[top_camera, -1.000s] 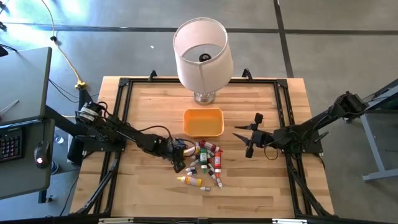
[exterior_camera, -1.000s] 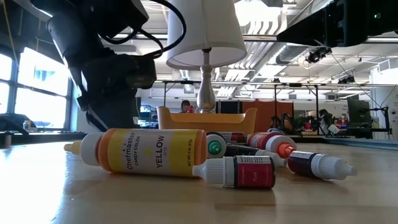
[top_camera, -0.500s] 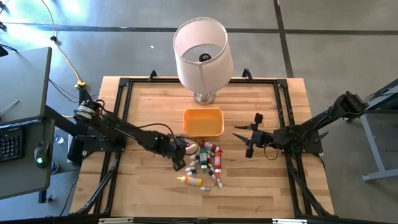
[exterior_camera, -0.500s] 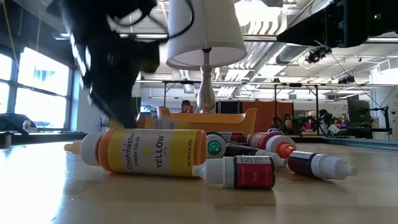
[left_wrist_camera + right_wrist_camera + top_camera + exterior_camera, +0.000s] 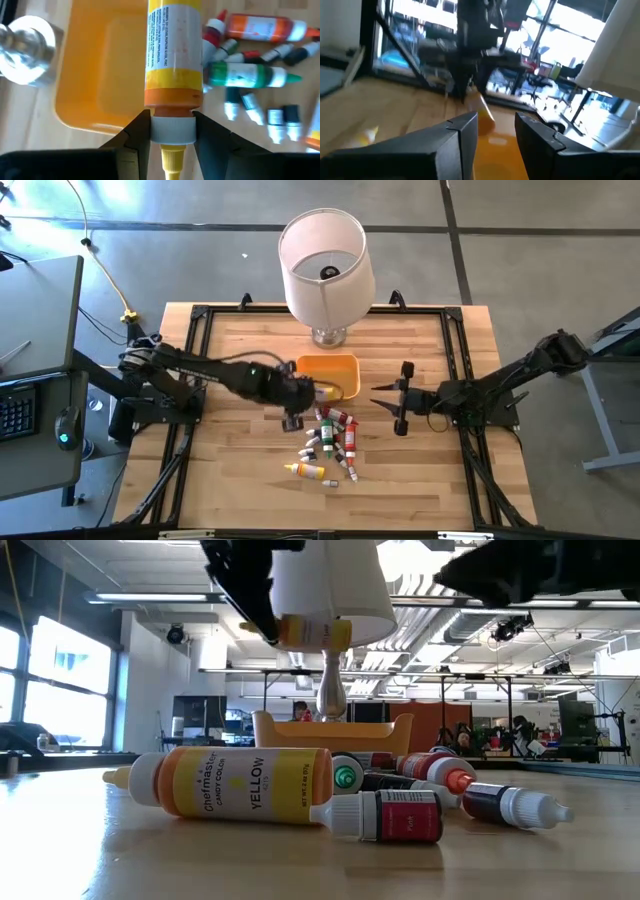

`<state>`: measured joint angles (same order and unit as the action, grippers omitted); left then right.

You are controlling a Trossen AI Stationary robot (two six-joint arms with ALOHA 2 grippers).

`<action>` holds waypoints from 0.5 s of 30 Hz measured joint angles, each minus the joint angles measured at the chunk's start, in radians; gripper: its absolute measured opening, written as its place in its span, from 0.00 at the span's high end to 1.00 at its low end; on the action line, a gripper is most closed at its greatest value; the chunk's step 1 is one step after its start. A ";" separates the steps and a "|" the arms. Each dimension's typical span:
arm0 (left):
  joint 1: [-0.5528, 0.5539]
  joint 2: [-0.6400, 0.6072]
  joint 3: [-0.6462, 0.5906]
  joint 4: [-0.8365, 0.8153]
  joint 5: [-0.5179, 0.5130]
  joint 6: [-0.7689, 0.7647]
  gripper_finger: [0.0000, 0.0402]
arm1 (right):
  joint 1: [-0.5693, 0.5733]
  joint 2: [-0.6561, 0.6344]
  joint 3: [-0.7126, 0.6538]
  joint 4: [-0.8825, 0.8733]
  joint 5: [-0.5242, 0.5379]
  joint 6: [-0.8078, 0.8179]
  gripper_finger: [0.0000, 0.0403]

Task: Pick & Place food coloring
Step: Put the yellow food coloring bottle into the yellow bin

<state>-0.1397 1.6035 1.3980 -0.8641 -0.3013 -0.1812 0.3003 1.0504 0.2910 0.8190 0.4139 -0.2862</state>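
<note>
My left gripper [image 5: 303,393] is shut on a yellow food coloring bottle [image 5: 325,392] in the air at the near left corner of the orange tray [image 5: 330,360]. In the low view this bottle [image 5: 305,632] hangs level, high above the table. Several more food coloring bottles [image 5: 335,435] lie on their sides in a heap near of the tray, and another yellow one [image 5: 303,470] lies nearer still. My right gripper [image 5: 395,405] hovers open to the right of the heap, touching nothing. My left gripper pinches the yellow bottle by its white cap collar [image 5: 172,129], one finger [image 5: 135,135] on each side, across the bottle. The bottle is lifted clear and lies about level. Its body [image 5: 173,50] reaches out past the fingers over the tray [image 5: 85,100], and its pointed tip points back toward the wrist.
A big white lampshade [image 5: 322,260] on a metal base [image 5: 25,50] stands just far of the tray. A black frame [image 5: 195,320] runs around the wooden table top. Bare wood lies to the left, the right and near of the bottle heap.
My left gripper has risen from the table at the heap's left side and moved toward the far edge and the right, up to the tray. The yellow bottle came with it and is now lifted clear. My right gripper has edged slightly left.
</note>
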 joint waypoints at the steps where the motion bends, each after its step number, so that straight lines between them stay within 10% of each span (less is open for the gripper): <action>1: 0.021 0.000 0.004 0.004 0.008 0.023 0.72 | -0.011 0.027 0.004 0.036 -0.010 0.001 0.69; 15: 0.133 0.006 0.009 0.076 0.088 0.132 0.72 | -0.139 0.475 0.301 0.055 0.073 -0.010 0.69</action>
<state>-0.0067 1.6093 1.4071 -0.7883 -0.2129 -0.0497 0.1616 1.5256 0.5920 0.8736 0.4866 -0.2962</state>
